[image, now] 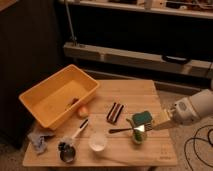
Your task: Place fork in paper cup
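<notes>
The hand [146, 128], right of the small white paper cup [97, 142], is clenched on the slim silver metal fork [120, 130]; it looks light, stiff and slippery, so a tine-end grip suits.

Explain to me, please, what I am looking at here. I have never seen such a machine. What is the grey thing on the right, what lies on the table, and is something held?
The grey thing on the right is a robot arm. At its end is the gripper, a two-finger clamp, over the table's right part, shut on the fork, which it holds level above the wood. There is one camera view only, looking down at the table from the front.

On the table are a yellow bin, the white paper cup near the front, a green cup below the gripper, a green sponge, a dark striped packet, a small orange ball, a black-and-white utensil and a crumpled cloth.
</notes>
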You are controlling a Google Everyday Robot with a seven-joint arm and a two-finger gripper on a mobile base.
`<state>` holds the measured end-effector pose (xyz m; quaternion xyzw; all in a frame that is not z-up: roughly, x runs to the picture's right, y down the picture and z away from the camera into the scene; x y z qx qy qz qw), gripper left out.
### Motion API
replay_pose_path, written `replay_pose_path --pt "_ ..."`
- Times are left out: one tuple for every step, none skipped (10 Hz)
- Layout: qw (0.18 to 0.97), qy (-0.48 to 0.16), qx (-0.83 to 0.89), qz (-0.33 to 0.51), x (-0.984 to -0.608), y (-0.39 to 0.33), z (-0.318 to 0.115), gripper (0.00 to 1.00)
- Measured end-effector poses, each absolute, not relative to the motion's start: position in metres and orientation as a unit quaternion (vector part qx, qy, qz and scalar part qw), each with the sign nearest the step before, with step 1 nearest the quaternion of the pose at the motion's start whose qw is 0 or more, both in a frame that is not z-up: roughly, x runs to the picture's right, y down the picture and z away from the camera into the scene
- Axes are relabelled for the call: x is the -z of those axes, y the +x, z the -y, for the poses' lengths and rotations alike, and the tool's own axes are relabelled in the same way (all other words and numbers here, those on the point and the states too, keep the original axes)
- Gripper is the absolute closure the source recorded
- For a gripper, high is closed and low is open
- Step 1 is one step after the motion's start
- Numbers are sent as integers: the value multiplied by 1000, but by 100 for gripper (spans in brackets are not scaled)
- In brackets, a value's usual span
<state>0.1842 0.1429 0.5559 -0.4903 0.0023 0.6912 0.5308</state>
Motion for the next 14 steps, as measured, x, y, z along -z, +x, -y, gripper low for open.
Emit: replay_pose_path --pt "533 -495 -687 -11 -563 178 -148 100" --pt "533 -500 -683 -19 -570 173 -155 100" --pt "533 -506 -678 -25 -575 167 -159 100" --pt "534 -510 -673 -30 -577 160 -161 100" --pt "537 -514 -668 -36 -580 154 -164 100" --pt "541 -514 -664 -45 -583 146 -168 100" --pt "545 -512 -661 -54 -586 142 -171 100" --pt "550 -510 -658 -63 -589 137 -174 100" --pt "556 -509 -653 -74 -593 129 -177 100" --pt "560 -507 -650 -80 -596 125 -179 100" --pt "564 -503 -649 -87 -599 122 -180 100" --pt "571 -500 -644 -94 -602 113 -179 100" --pt "578 -496 -640 -97 -603 106 -175 100" --pt "580 -494 -640 -100 -604 104 -174 100"
